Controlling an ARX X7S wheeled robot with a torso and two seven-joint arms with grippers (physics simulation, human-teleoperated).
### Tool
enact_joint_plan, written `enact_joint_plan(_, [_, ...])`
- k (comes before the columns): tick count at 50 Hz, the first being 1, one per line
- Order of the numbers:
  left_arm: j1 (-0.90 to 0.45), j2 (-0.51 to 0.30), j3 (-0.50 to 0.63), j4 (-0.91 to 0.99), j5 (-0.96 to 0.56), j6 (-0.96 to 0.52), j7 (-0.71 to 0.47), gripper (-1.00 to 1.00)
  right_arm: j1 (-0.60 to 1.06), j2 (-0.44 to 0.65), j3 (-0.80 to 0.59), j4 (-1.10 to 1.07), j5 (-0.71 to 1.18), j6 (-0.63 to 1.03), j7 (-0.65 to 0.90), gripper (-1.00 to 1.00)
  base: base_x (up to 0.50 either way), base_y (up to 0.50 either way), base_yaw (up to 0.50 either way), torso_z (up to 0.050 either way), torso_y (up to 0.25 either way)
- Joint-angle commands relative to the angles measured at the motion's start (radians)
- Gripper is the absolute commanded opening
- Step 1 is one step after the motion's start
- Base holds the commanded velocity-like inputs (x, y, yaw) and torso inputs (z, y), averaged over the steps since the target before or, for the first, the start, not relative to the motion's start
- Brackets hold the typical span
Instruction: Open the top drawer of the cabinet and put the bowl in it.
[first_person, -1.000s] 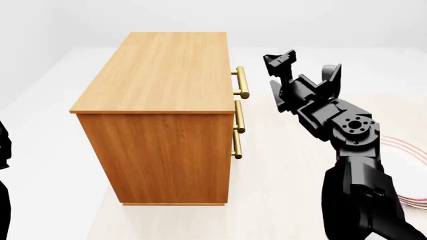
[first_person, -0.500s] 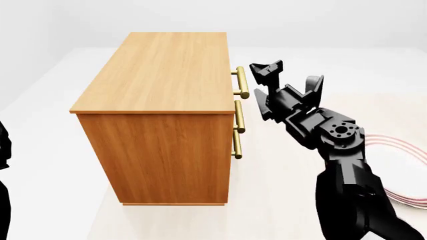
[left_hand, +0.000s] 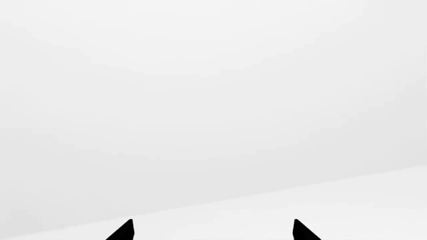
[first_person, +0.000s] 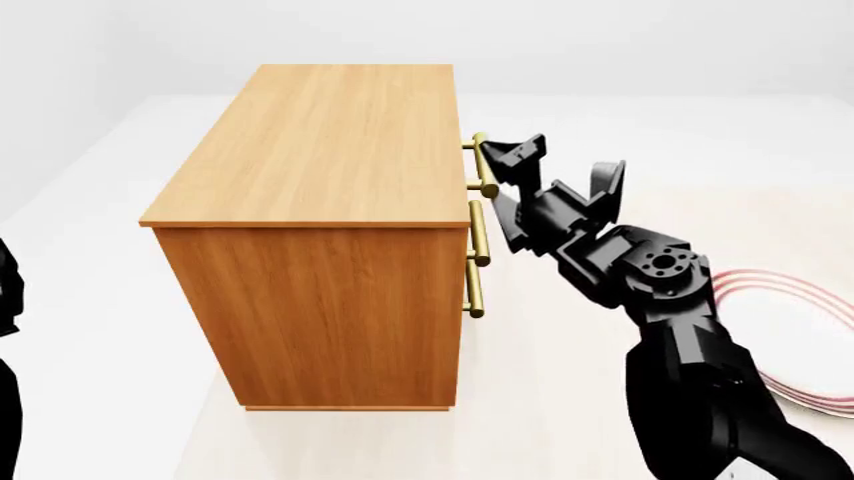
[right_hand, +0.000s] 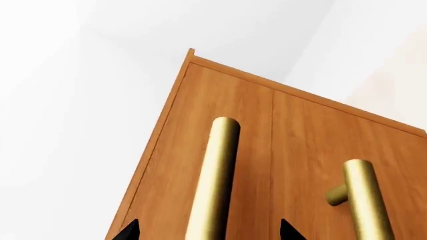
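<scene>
A: While your left gripper (left_hand: 211, 234) waits back near the robot, its wrist camera shows only two fingertips spread apart over blank white, so it is released and idle. What about the right one?

B: Your right gripper (first_person: 554, 172) is spread wide too, holding nothing, level with the top drawer's handle (first_person: 482, 165) on the right face of the cabinet (first_person: 314, 200). From its wrist view the brass bar (right_hand: 215, 180) lies between the two fingertips, so you look lined up.

A: And the risks?

B: You have three like handles stacked close together. If you drift downward, you would probably clamp the middle handle (first_person: 478, 235) and pull the wrong drawer. Close too early and the pads may pinch only the bar's end and slip off when you pull. Push in too hard and you could shove the cabinet itself.

A: The top drawer (right_hand: 220, 145)?

B: Shut flush.

A: The bowl?

B: You cannot see it in any view. Only a white plate with red rings (first_person: 787, 300) shows, right of the arm.
</scene>
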Motion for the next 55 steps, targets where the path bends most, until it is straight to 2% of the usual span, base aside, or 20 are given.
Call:
enact_joint_plan(1, [-0.005,0.001,-0.003,0.0,-0.002,-0.002,-0.002,1.0,0.002,0.0,0.014,0.023,-0.034,0.015,-0.03,1.0,0.0,0.0,0.0,0.0,0.0])
enact_joint_plan(17, [-0.005,0.0,-0.01,0.0,-0.001,-0.002,0.002,1.0,0.005,-0.013,0.091,0.023,-0.132,0.029,-0.059,1.0,0.0,0.0,0.0,0.0,0.0])
enact_joint_plan(18, [-0.005,0.0,-0.011,0.0,-0.001,-0.002,0.002,1.0,0.006,-0.014,0.094,0.023,-0.138,0.03,-0.066,-1.0,0.0,0.0,0.0,0.0,0.0])
enact_joint_plan(38, [-0.014,0.0,-0.011,0.0,0.0,-0.012,0.001,1.0,0.02,0.0,0.108,0.009,-0.199,0.057,-0.086,-1.0,0.0,0.0,0.0,0.0,0.0])
enact_joint_plan(55, [-0.019,-0.001,-0.01,0.0,0.001,-0.026,0.005,1.0,-0.037,0.034,0.158,-0.14,-0.154,0.125,-0.012,-1.0,0.0,0.0,0.0,0.0,0.001])
